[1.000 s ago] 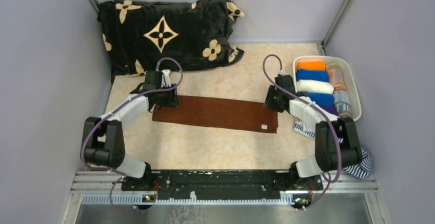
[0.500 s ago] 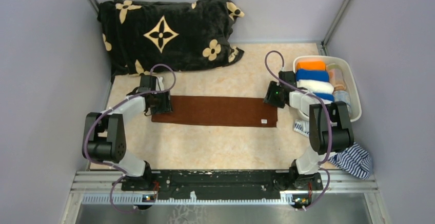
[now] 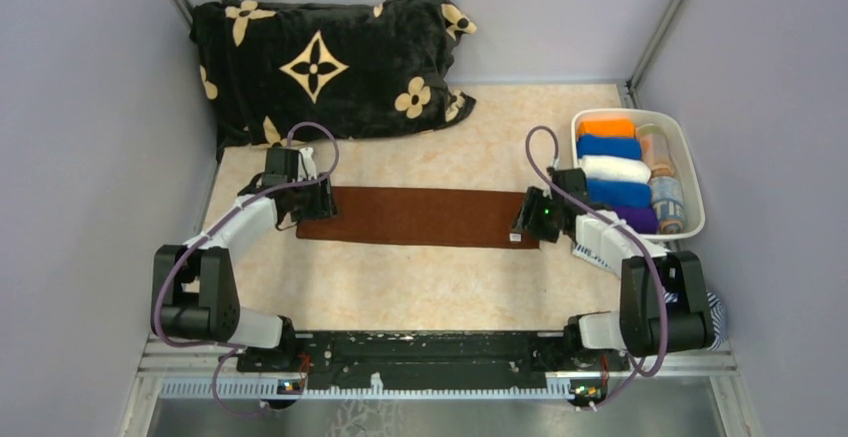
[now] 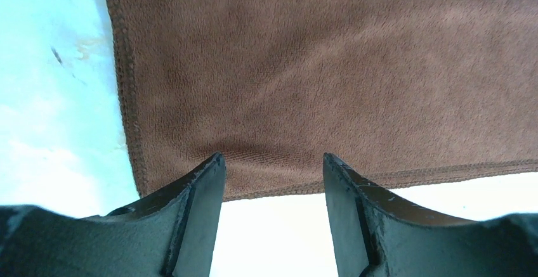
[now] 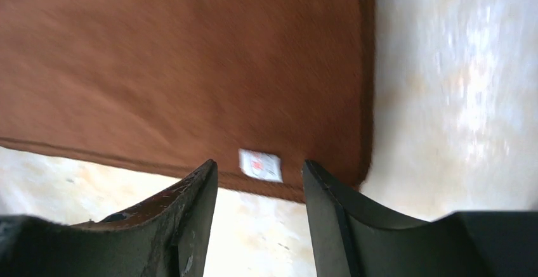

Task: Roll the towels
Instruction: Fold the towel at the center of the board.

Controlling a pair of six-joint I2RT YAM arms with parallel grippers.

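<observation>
Towel (image 3: 420,217) flat mid-table; blanket (image 3: 320,57) behind; bin (image 3: 697,189) with rolls (image 3: 612,168) at right

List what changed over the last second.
The brown towel, skewed before, now lies straight. The left gripper shifted left and nearer, the right gripper came nearer; both are open over the towel's ends, holding nothing. The blanket and bin stayed put.

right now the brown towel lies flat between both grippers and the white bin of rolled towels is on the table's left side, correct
Wrong side: the top external view shows the white bin of rolled towels on the right side of the table. The brown towel does lie flat between the left gripper and right gripper.
</observation>
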